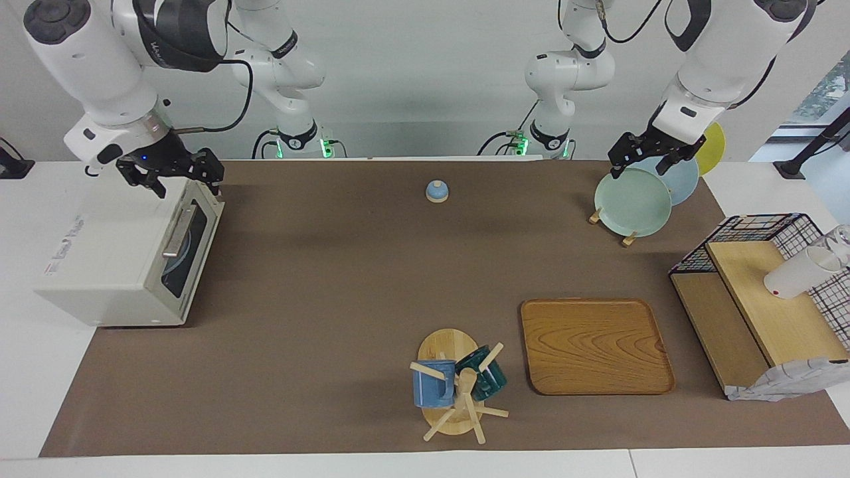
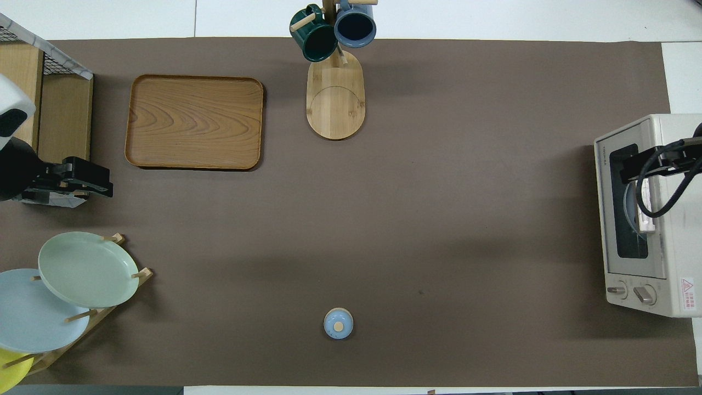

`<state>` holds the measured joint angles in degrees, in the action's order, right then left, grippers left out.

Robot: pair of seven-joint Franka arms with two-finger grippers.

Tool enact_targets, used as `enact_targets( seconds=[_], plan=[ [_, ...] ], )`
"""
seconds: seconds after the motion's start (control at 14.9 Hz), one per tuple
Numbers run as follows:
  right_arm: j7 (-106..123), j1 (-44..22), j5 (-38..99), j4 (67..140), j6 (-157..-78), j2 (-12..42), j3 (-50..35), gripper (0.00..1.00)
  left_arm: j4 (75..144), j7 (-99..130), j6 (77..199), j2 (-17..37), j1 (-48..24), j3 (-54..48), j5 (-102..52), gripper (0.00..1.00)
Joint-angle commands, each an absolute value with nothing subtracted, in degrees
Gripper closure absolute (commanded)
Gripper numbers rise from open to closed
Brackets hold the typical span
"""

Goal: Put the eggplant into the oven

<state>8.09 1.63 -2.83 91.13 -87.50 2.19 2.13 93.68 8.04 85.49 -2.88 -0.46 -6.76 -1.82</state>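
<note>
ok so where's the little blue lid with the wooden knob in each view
Facing view: the blue lid sits on the brown mat near the top centre, close to the robots' edge.
Overhead view: the same lid lies near the bottom centre.
Shared landmark: the mug rack stands almost in line with it, farther from the robots, so it is low in the facing view and at the top of the overhead view.

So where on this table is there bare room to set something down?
The widest bare stretch is the brown mat between the oven, the small blue lid, the mug stand and the wooden tray. It is crowded toward the left arm's end, where the plate rack and the wire basket stand close together.
</note>
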Motion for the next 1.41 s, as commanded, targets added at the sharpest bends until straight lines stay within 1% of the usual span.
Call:
enact_targets(
  seconds=[0.0,0.47,1.35],
  plan=[
    [9.23,2.81,-1.05,91.93,-87.19,1.14,1.67,0.0,93.34,7.73,84.29,-3.43,0.18,-7.29,-0.97,0.0],
    [9.32,2.72,-1.14,92.9,-86.57,-0.88,1.67,0.0,93.34,7.73,84.29,-3.43,0.18,-7.29,-0.97,0.0],
    [9.05,2.46,-1.05,92.81,-86.66,-0.88,1.58,0.0,93.34,7.65,84.29,-3.43,0.18,-7.29,-0.97,0.0]
  ],
)
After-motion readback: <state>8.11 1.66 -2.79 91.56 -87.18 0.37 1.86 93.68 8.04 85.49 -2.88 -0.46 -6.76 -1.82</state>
